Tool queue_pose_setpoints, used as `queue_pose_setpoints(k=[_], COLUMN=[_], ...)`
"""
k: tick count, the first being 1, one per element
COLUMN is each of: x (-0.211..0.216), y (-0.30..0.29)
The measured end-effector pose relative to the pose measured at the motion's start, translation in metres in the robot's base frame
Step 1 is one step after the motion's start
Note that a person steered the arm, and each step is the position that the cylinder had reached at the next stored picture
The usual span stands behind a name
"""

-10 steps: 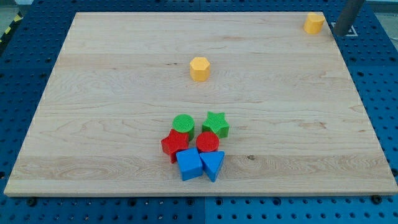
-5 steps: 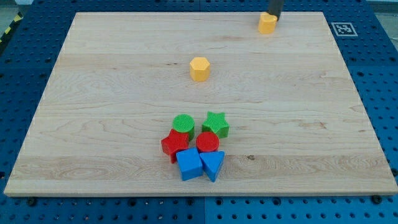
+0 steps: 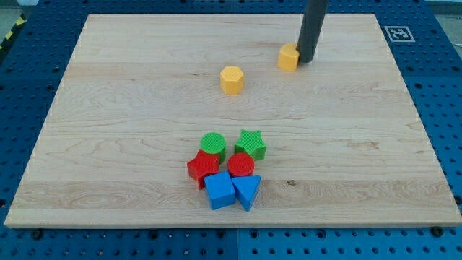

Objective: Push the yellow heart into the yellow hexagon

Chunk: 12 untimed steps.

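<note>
The yellow heart [image 3: 289, 57] lies on the wooden board near the view's top, right of centre. My tip [image 3: 306, 60] stands right against the heart's right side. The yellow hexagon [image 3: 232, 79] lies to the left of the heart and a little lower, a short gap away. The rod rises straight up out of the view's top.
A cluster of blocks sits low in the middle of the board [image 3: 108, 144]: a green cylinder [image 3: 213, 144], a green star [image 3: 250, 144], a red star [image 3: 202, 167], a red cylinder [image 3: 240, 165], a blue cube [image 3: 219, 191] and a blue triangle [image 3: 247, 191].
The yellow heart has been pushed from the board's top right corner leftward and downward towards the hexagon. My tip has followed it, staying on its right side. The other blocks have not moved.
</note>
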<state>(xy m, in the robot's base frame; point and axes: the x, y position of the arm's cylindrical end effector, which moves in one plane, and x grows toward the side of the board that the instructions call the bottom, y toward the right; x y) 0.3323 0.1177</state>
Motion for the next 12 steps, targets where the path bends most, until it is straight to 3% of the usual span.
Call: queue_pose_setpoints(k=[1, 3, 6, 8, 12], x=[0.007, -0.019, 0.013, -0.018, -0.012], y=[-0.040, -0.043, -0.074, -0.087, -0.117])
